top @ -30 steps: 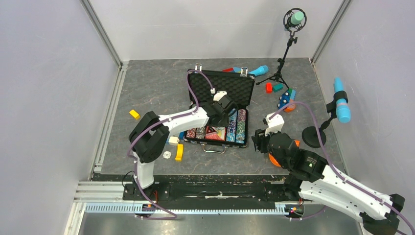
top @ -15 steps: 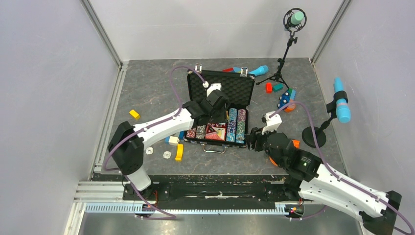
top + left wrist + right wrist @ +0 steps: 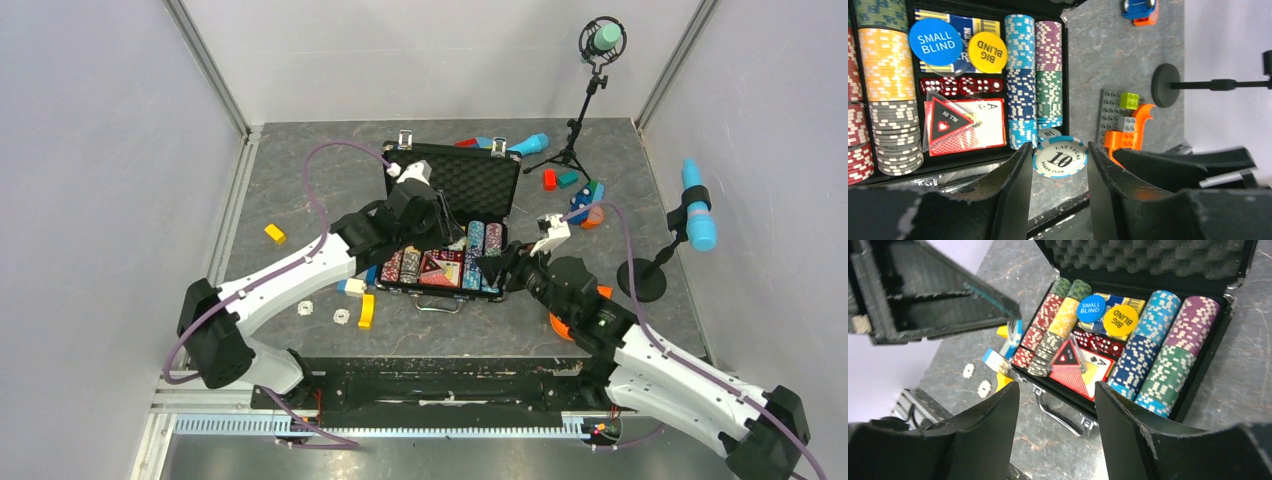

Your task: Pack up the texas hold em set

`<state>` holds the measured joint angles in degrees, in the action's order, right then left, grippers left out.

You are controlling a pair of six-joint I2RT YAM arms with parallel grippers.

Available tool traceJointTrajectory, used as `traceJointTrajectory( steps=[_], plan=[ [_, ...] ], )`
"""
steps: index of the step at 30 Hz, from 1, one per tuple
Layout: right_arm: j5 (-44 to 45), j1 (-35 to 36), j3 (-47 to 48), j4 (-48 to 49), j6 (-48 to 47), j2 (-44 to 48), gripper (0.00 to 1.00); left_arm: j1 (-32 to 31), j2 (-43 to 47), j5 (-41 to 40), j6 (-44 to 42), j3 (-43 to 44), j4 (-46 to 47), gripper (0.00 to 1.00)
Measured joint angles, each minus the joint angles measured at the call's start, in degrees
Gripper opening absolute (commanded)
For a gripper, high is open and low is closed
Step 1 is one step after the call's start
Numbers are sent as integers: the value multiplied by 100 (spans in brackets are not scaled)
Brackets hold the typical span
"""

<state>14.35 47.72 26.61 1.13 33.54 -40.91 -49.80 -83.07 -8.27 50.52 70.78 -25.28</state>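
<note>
A blue-and-white poker chip (image 3: pixel 1059 158) marked 10 is clamped by its edges between the fingers of the left gripper (image 3: pixel 1059 150). The jaws are closed only as far as the chip's width allows, and the chip is held in the air over the open briefcase (image 3: pixel 440 291). The right gripper (image 3: pixel 1057 390) is seen with its jaws spread apart and nothing between them, poised at the case's near right corner.

The black case is set near the middle of the table (image 3: pixel 300 180), somewhat toward the far edge, with its foam-lined lid (image 3: pixel 460 182) raised at the back. Rows of multicoloured chips (image 3: pixel 1020 75) are stacked along both sides. Between them are laid a blue SMALL BLIND button (image 3: pixel 935 42), a yellow BIG BLIND button (image 3: pixel 987 52), red dice (image 3: pixel 960 85) and a card deck (image 3: pixel 983 127).

The left part of the case is crossed by the left arm. Two small white discs (image 3: pixel 341 316) and a yellow block (image 3: pixel 366 310) are left off the case's near left corner. A microphone stand (image 3: pixel 640 280) is placed toward the table's right edge.
</note>
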Motion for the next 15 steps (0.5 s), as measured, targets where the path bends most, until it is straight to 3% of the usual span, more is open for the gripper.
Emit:
traceJointTrajectory(
  steps=[5, 15],
  plan=[
    [-1029, -651, -229, 901, 271, -293, 60, 37, 208, 138, 175, -103, 44, 41],
    [-1989, -879, -302, 1805, 487, -662, 57, 94, 212, 269, 315, -199, 59, 41]
  ],
)
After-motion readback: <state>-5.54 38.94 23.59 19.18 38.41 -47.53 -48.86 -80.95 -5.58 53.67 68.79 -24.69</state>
